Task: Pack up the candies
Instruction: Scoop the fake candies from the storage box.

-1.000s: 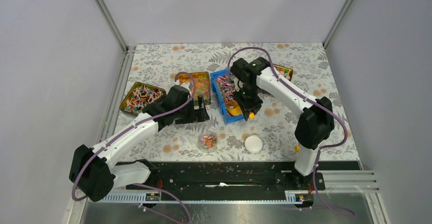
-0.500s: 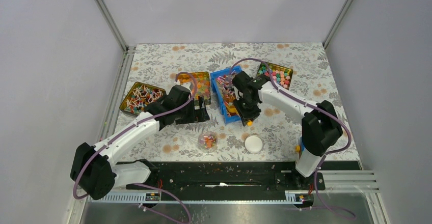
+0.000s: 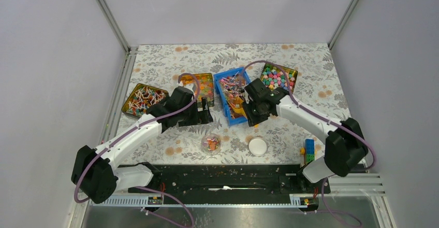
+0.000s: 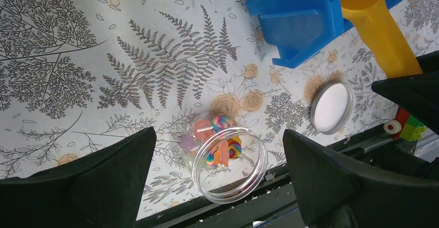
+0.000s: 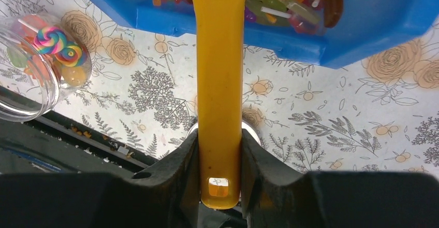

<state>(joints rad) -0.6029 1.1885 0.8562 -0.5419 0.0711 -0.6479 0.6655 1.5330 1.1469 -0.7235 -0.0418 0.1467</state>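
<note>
1. Standing outermost to the left of the left gripper [image 3: 206,115]: a gold tin [image 3: 141,99] of mixed sweets with white sticks, resting on the fern-print tablecloth [image 3: 171,65].
2. Left gripper: jaws spread wide apart and holding nothing; black fingers [image 4: 103,171] frame the wrist view.
3. Gold tin of orange-and-yellow jelly pieces [image 3: 204,84]: just beyond the left gripper's tips.
4. Clear round jar [image 4: 228,158]: lidless, holding a few swirl-patterned and orange sweets. It sits on the base side of the left gripper, apart from it, and appears between the spread fingers in the wrist view.
5. Blue bin [image 3: 223,79]: between the two grippers, containing the candies [image 5: 279,10], white-stick lollipops and unwrapped jelly pieces in mixed colours.
6. Yellow scoop [image 5: 219,72]: bowl end inside the blue bin among the candies, with the handle running back to the right gripper [image 5: 219,150].
7. Right gripper: clamped on the scoop handle, one finger on each side.
8. White-faced round lid [image 4: 332,107]: flat on the cloth, on the base side of the right gripper.
9. Gold tin of pastel chunky sweets [image 3: 279,76]: beyond the right gripper.
10. Blue and green toy bricks [image 3: 309,150]: well behind the right gripper.
</note>
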